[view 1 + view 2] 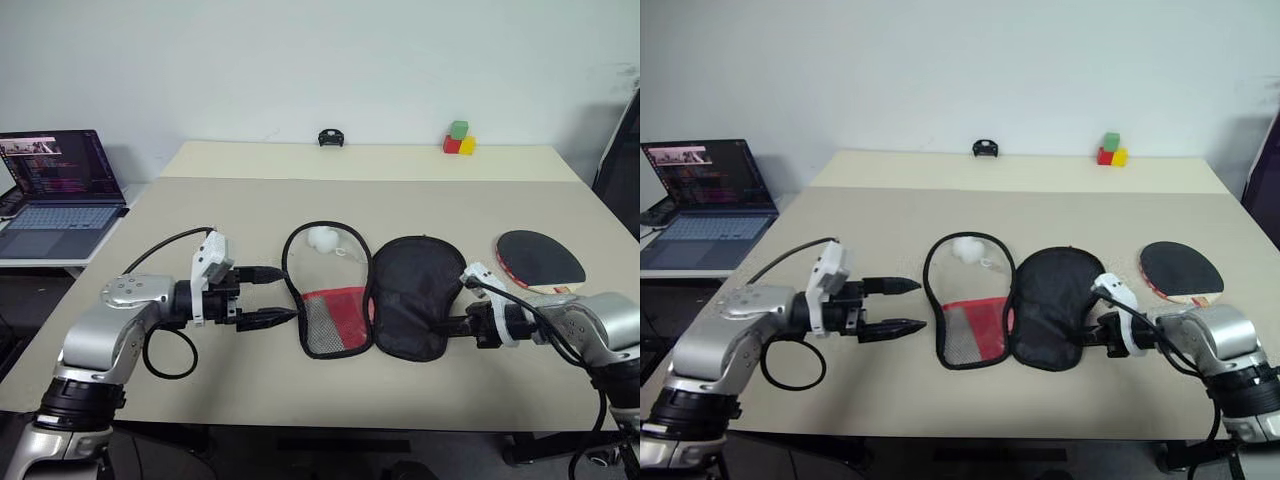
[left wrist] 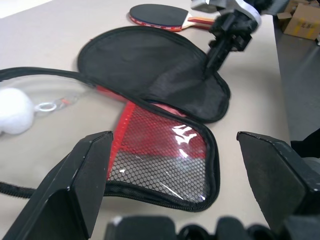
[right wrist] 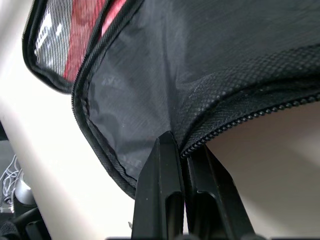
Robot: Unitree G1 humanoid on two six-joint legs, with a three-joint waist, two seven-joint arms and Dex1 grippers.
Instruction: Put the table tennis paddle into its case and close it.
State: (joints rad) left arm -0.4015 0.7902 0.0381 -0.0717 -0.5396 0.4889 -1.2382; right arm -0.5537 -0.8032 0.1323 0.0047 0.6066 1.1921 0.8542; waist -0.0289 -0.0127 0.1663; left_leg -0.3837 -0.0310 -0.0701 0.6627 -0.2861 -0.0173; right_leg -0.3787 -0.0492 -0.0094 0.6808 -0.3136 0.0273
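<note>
The case (image 1: 410,295) lies opened flat at the table's middle. Its black flap is on the right, and its red half with the mesh pocket (image 1: 335,318) is on the left. A white pom-pom (image 1: 322,238) rests inside the loop of the zip. My right gripper (image 3: 181,145) is shut on the zip edge of the black flap, at the flap's near right side (image 1: 441,325). My left gripper (image 1: 289,294) stands open just left of the case, its fingers pointing at the mesh half and touching nothing. The table tennis paddle (image 1: 540,257) lies flat to the right of the case, black rubber up.
An open laptop (image 1: 55,185) sits on a side table at the far left. Coloured blocks (image 1: 458,140) and a small black object (image 1: 331,137) stand along the far edge of the table (image 1: 250,200). The near table edge runs just below both arms.
</note>
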